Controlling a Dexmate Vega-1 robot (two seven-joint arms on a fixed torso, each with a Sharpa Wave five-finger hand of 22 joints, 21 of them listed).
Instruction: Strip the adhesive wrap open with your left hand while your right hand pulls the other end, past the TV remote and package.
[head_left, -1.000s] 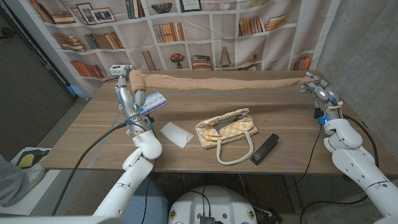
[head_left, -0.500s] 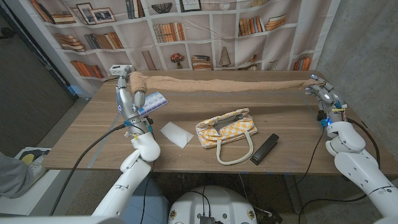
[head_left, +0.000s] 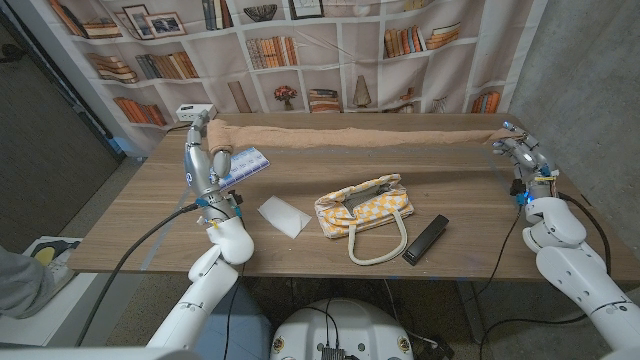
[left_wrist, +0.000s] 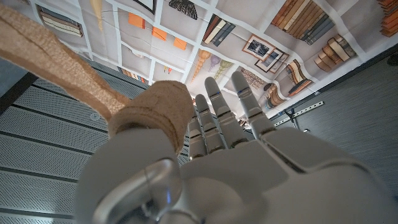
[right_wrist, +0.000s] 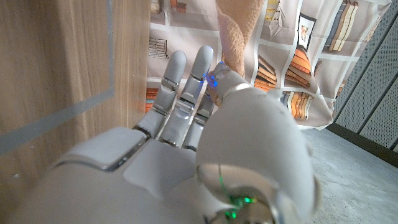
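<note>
One wooden table (head_left: 150, 215) carries everything. Above its far side a single tan adhesive wrap (head_left: 360, 134) is stretched in a long band from the left hand (head_left: 203, 152) to the right hand (head_left: 522, 155), both raised at opposite ends of the table. The left wrist view shows the rolled end of the wrap (left_wrist: 152, 115) bunched against the thumb side of that hand (left_wrist: 249, 174), with the other fingers straight and close together. In the right wrist view the wrap's other end (right_wrist: 239, 31) is pinched at the thumb of that hand (right_wrist: 205, 155), the remaining fingers extended side by side.

Nearer the robot sits one yellow-and-white checked bag (head_left: 363, 207), its mouth open, though what lies inside cannot be made out. One black TV remote (head_left: 426, 238) lies just beside the bag's handle loop. One white flat package (head_left: 283, 215) lies on the bag's other side. A small blue-and-white card (head_left: 245, 165) shows beside the left hand; whether the hand holds it is unclear.
</note>
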